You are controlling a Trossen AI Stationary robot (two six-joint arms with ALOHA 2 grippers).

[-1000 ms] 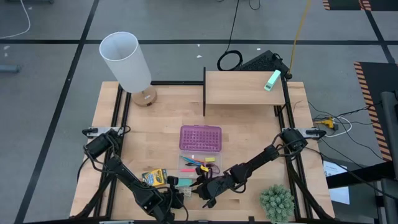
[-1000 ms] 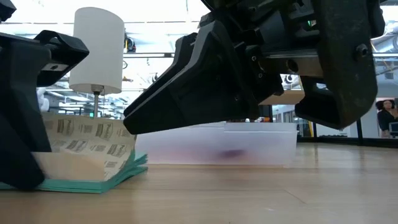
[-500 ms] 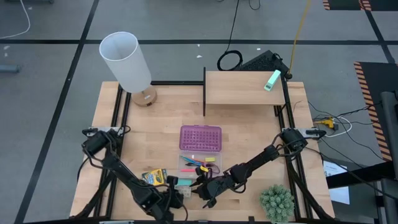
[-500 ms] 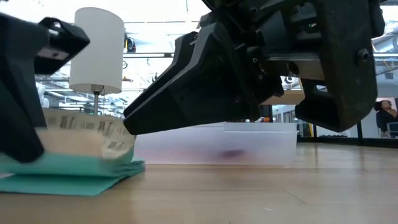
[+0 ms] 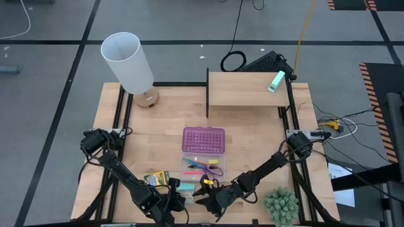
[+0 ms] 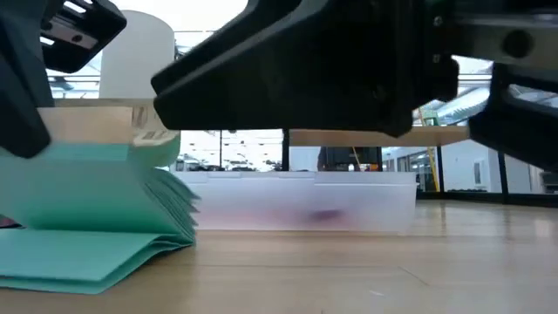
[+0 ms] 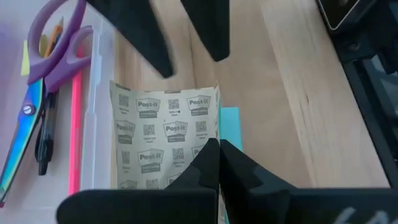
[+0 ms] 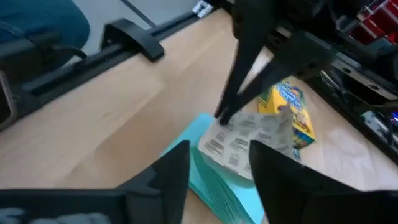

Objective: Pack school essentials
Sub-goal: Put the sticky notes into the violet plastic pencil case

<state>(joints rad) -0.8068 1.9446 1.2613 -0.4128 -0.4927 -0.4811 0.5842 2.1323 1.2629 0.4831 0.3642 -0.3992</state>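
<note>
At the table's near edge, seen from above, the yellow-green crayon box lies flat on the wood at the left, just beside the left gripper. That gripper has its fingers pinched together on the pale patterned pack, a sticky-note pad with a printed paper backing and mint-green sheets, gripped at its edge; in the low view the pad is fanned open, its lower sheets resting on the wood and its upper part lifted. Just right of it, the right gripper hovers with its fingers spread apart, holding nothing, pointed at the pad. Behind the two grippers the open clear case holds the purple-handled scissors and a pink pen, lying side by side. A small plant stands at the near right corner.
</note>
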